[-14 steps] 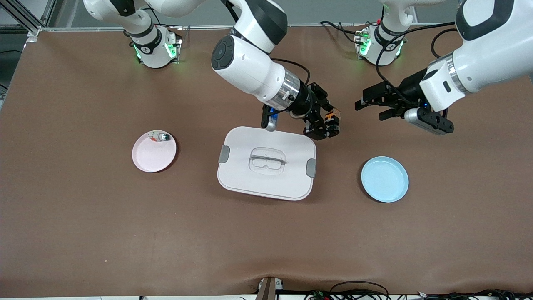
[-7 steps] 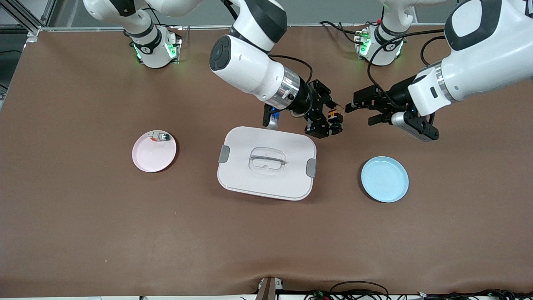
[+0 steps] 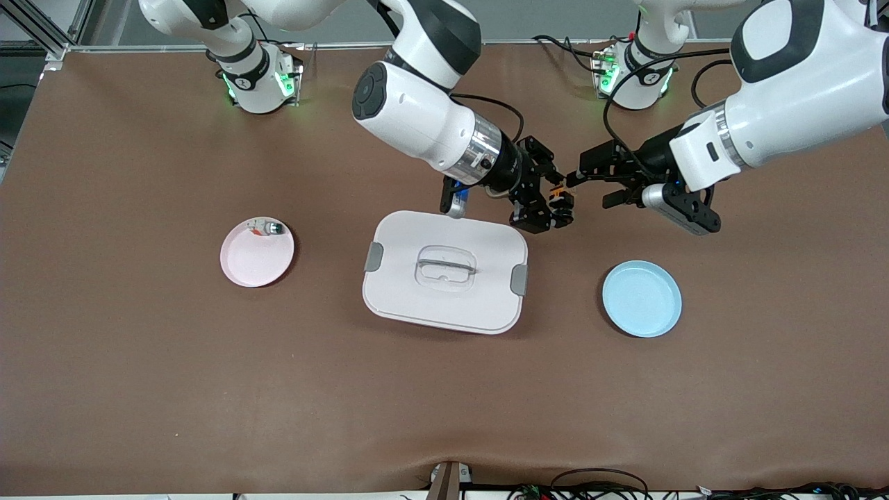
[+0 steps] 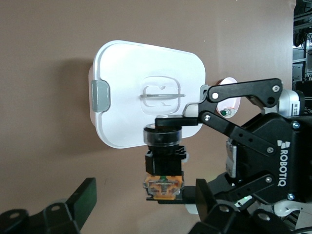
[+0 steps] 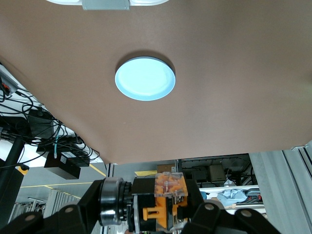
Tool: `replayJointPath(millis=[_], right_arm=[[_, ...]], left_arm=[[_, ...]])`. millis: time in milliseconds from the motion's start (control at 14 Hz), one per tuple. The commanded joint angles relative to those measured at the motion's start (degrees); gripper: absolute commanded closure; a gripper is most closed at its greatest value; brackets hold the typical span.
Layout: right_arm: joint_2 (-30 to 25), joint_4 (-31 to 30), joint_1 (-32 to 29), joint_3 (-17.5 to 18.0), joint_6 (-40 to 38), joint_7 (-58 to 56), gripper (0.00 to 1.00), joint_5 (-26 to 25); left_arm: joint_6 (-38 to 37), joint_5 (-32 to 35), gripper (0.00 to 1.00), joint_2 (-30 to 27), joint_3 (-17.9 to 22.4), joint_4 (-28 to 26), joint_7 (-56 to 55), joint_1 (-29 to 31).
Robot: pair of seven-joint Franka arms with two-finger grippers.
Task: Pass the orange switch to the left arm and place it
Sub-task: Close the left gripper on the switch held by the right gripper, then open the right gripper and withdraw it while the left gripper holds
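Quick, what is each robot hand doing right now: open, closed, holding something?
Right hand: closed on the orange switch, beside the box.
Left hand: open, fingers either side of the switch's end, not yet gripping.

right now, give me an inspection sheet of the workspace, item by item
surface: brown table, flat.
orange switch: up in the air, clamped in the right tool, just off the box corner toward the left arm's end.
box: white, lid on, mid-table.
clutter: pink plate toward the right arm's end, holding a small silver-and-green part; blue plate toward the left arm's end, nothing on it.
right tool: shut on the switch.
left tool: open, fingers either side of the switch's free end, not closed.
cables: black leads along the table's near edge and on both wrists.
surroundings: nothing seen of note.
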Motion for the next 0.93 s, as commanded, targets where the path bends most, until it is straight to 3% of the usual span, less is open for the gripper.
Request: replayJointPath(millis=[0,498,712,854], right_arm=[[1.28,2.36,-0.03,0.44,0.30,0.86,1.00,0.95],[1.36,2.80,0.05,0.53,0.65,0.77,1.00,0.95],[1.36,2.80,0.05,0.53,2.41,1.04,1.00,0.95],[1.36,2.80,0.05,0.53,2.41,1.04,1.00,0.95]], left_arm=[[1.80,-1.22,0.12,0.06,-0.36,-0.25,0.86,-0.33],[3.92,-1.22,0.17,1.47,-0.36,-0.25,-0.02,-1.82],[3.92,-1.22,0.25,1.55,-0.44,-0.25,-0.29,-1.91],[3.74,-1.22,0.38,1.73,-0.53,-0.25,-0.37,-1.91]])
